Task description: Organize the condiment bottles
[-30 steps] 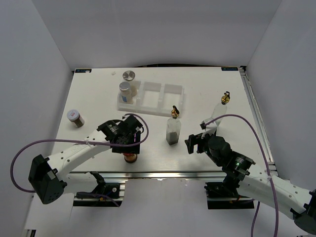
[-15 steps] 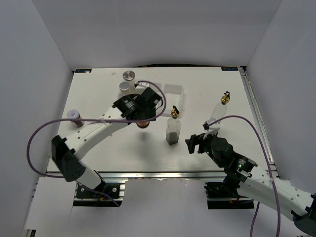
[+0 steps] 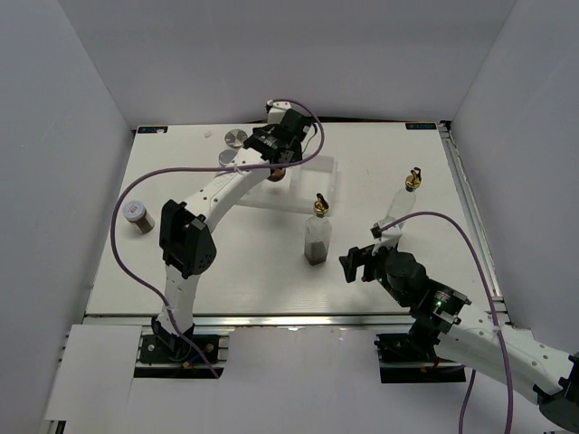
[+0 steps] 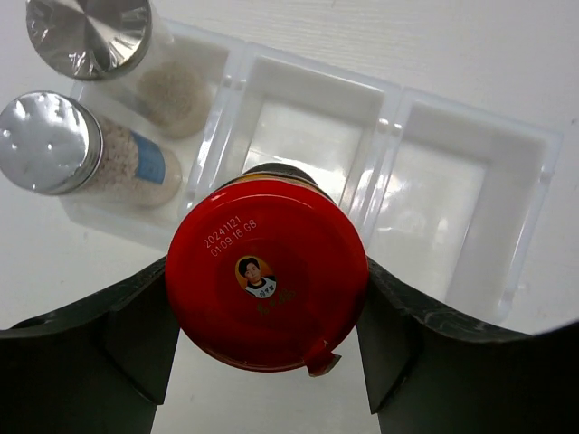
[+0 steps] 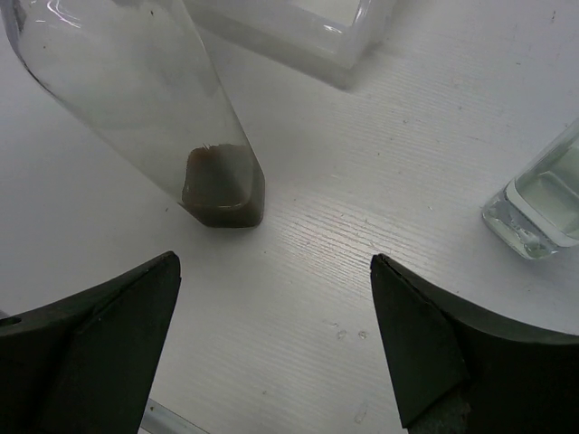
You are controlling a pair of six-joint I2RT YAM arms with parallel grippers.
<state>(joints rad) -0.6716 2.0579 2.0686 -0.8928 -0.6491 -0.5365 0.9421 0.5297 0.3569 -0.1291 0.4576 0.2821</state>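
In the last 1 second the left gripper (image 3: pixel 276 167) has swept from the near part of the desk to the far side, carrying the red-lidded jar (image 4: pixel 265 285) with it. The gripper is clenched on the jar, 1 finger on each side of the body just under the lid. The wrist view shows the jar hanging over the middle compartment of the white tray (image 4: pixel 479 117), not yet set down. That compartment and the right one look empty.

The 2 silver-lidded jars (image 4: pixel 50 140) at the tray's left end have not moved. From above, both seem to sit in the left compartment.

The right gripper (image 5: pixel 271 344) has stayed put at the near right, released and holding nothing. It faces the gold-spouted bottle (image 3: pixel 317 237) with dark residue at its base. The second spouted bottle (image 3: pixel 404 203) and the lone small jar (image 3: pixel 137 215) at the left also stand where they were.

The carry looks done, so lowering the jar into the middle compartment and letting go seems next. 3 items then remain loose on the desk.
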